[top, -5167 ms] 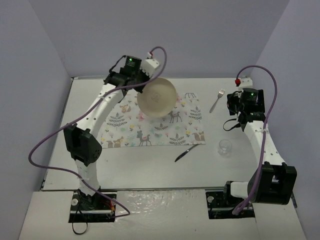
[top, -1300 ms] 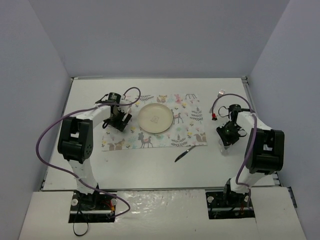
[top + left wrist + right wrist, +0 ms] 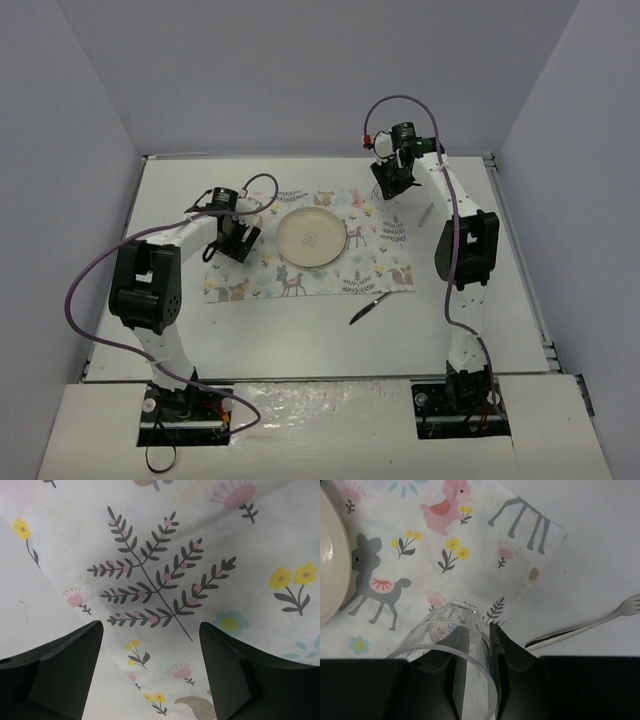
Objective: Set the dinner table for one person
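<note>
**Top view, left to right.**
- **Table (image 3: 300, 345):** a white top lying under everything, bare along its left edge and across the wide near strip.
- **Left gripper (image 3: 235, 240):** low over the left end of the mat (image 3: 340, 270), fingers (image 3: 60, 675) spread wide with nothing between them.
- **Plate (image 3: 312, 236):** flat on the mat's middle, inside all its edges.
- **Knife (image 3: 370, 306):** on bare table, just off the mat's near right corner.
- **Right gripper (image 3: 388, 182):** over the mat's far right corner, clamped on the wall of a clear glass (image 3: 445, 630).
- **Fork (image 3: 585, 625):** on bare table right of that corner, clear of the mat, with open table beyond to the right edge.
</note>
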You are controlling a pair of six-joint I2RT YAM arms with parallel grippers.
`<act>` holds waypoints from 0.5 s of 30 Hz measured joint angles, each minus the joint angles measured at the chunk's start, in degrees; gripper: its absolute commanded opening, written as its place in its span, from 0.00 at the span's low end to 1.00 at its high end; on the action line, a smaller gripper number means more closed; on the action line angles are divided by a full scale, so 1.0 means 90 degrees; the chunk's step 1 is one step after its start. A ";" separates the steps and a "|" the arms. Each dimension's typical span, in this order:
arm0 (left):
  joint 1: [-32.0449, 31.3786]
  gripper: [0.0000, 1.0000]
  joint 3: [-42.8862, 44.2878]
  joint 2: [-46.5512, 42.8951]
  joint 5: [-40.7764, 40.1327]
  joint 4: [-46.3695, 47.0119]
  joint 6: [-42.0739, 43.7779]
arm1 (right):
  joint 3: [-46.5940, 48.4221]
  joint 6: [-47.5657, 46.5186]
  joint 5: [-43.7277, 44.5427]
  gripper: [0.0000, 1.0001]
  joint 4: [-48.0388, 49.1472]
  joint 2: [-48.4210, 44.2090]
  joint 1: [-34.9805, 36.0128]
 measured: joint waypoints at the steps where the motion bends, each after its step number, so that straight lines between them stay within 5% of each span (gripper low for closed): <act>1: 0.0000 0.75 0.0000 0.0000 -0.0012 0.0006 -0.0001 | 0.0048 -0.0005 0.0002 0.00 -0.0013 0.0021 -0.0001; 15: 0.0000 0.75 0.0015 0.0102 -0.0157 0.0081 0.0045 | 0.0762 -0.0115 0.0171 0.00 0.0046 0.1417 -0.0018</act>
